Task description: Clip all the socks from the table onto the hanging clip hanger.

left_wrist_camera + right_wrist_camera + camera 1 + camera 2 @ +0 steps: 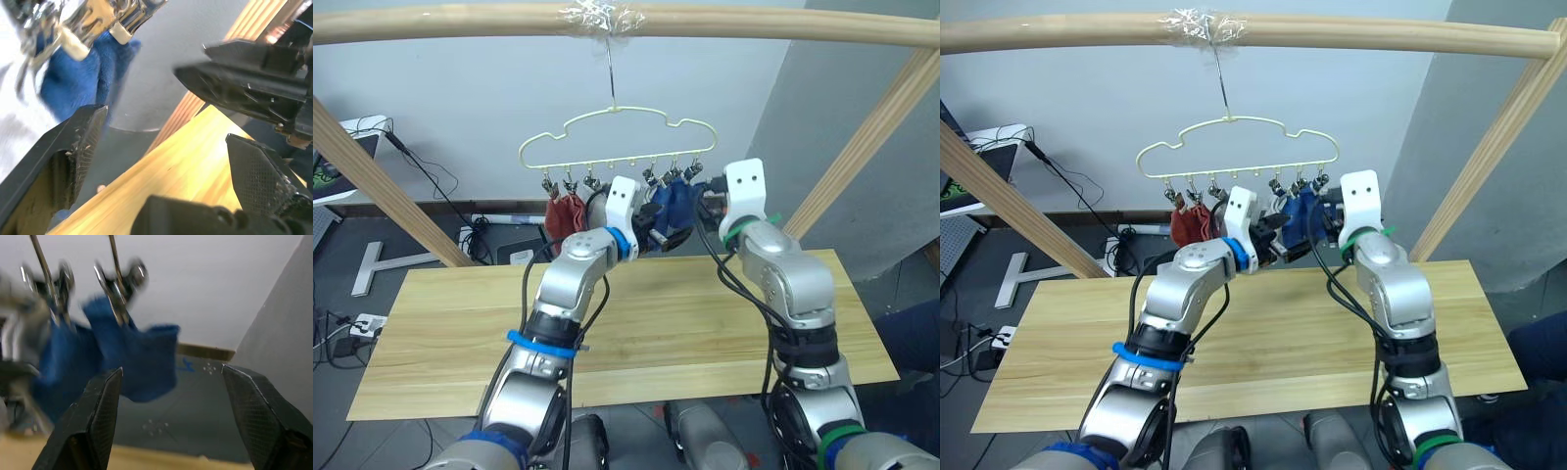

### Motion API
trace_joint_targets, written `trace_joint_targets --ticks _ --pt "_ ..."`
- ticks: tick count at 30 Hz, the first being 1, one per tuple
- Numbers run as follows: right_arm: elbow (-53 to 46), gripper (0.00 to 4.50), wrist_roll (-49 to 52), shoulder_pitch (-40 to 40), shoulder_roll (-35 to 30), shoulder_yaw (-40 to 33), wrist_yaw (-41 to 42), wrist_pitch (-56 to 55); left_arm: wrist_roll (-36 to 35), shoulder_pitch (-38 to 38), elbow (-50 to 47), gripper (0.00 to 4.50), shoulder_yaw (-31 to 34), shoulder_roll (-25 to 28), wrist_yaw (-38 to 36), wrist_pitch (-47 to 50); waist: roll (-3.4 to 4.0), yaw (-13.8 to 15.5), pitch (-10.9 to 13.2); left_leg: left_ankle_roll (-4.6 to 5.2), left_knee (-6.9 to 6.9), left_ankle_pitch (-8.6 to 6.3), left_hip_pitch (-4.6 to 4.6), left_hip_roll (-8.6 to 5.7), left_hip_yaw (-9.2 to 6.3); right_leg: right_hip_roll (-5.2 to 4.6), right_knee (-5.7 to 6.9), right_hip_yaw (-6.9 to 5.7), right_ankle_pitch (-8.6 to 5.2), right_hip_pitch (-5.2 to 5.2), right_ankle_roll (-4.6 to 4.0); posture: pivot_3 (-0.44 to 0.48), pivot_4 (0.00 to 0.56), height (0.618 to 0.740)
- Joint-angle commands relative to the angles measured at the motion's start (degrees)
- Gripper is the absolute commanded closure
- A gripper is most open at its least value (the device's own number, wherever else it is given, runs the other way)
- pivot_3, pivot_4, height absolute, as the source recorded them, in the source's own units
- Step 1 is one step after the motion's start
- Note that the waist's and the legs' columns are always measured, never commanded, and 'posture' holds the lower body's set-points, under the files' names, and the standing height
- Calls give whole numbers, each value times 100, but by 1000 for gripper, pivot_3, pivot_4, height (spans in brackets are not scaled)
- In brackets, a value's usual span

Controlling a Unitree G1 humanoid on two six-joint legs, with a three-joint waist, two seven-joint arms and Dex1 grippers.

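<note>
We see no readable brand, label or writing on any object here. The pale-yellow clip hanger (615, 137) hangs by its slim hook from a taped spot on the round wooden pole (754, 22) overhead, its row of metal clips (612, 176) above the far edge of the wooden surface (450, 323). Two rust-red socks (565, 211) hang clipped at the hanger's left end, and two blue socks (132, 357) hang clipped toward its right end; between them pale grey-white socks hang from the middle clips, partly hidden by our left arm. Our left gripper (656, 233) is raised just beneath the clips beside the blue socks, and its wrist view shows its fingers (78, 147) apart with nothing between them. Our right gripper (1327, 211) is lifted close to the hanger's right end, its fingers (98, 416) partly open and holding nothing, the blue socks just ahead of them. The planks we can see carry no sock, and open board runs on both sides of our arms out to the left and right edges. Slanting frame poles (382, 191) flank the surface on either side, and cables and a power strip (362, 323) lie on the floor beyond its left edge.
</note>
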Motion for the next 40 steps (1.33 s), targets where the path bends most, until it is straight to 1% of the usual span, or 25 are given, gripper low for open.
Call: trace_joint_targets --ticks 1,4,6,8,10,13,19,23,28,35,40 --pt "-750 1143 240 387 -307 -17 491 -8 -167 488 -1006 9 121 140 193 316 0 -14 0 0 1 0 1 0 -1 0 2 0 0 1 0 -285 187 740" --pt "-1225 1143 466 1038 -641 10 973 -180 -299 1308 -1582 9 391 301 333 422 -1 -47 -1 0 0 0 3 2 -7 1 1 0 -3 3 5 -280 187 740" --pt "-1432 1143 552 1443 -801 7 1217 -465 -334 1879 -1894 9 600 385 435 145 -1 -83 -1 1 -2 0 4 3 -8 2 0 0 -7 4 11 -271 185 740" --pt "-1599 1143 671 1821 -898 -36 1424 -628 -474 2448 -2257 9 946 384 557 -76 -2 -104 -1 1 -1 0 4 3 -7 2 2 1 -8 2 13 -262 184 740" --pt "-1760 1143 805 2208 -1003 -41 1654 -807 -578 2924 -2541 9 1268 395 720 -111 -2 -99 -1 1 0 0 5 6 -8 2 2 1 -11 5 18 -262 184 740" --pt "-1925 1143 1007 2735 -1174 -91 1986 -981 -552 3569 -2869 9 1628 473 945 -294 -7 -84 -4 1 4 0 10 4 -10 2 1 0 -17 10 28 -236 182 740" --pt "-2041 1143 1249 3423 -1483 -307 2336 -1241 -787 4826 -3386 9 2292 478 1095 -618 -26 -55 -17 1 12 0 17 2 2 1 -3 4 -18 15 29 -216 183 740" --pt "-2118 1143 1345 3789 -1645 -407 2446 -1355 -957 5428 -3742 9 2511 414 1201 -676 -34 10 -21 1 10 0 18 5 -4 1 -2 6 -19 15 27 -210 190 740" --pt "-2248 1143 1393 3916 -1661 -440 2389 -1316 -1117 5800 -3942 9 2694 275 1413 -737 -36 50 -23 2 11 1 21 4 3 1 -3 9 -19 15 24 -206 193 740" --pt "-2229 1143 1393 3872 -1709 -400 2392 -1320 -1234 5898 -3972 9 2627 265 1507 -790 -40 56 -25 2 10 1 22 4 3 2 -6 9 -21 14 20 -200 196 740" --pt "-2202 1143 1382 3828 -1743 -390 2387 -1312 -1201 5898 -3907 9 2600 301 1448 -1064 -41 56 -25 3 9 1 22 4 3 2 -7 9 -21 14 20 -201 196 740"
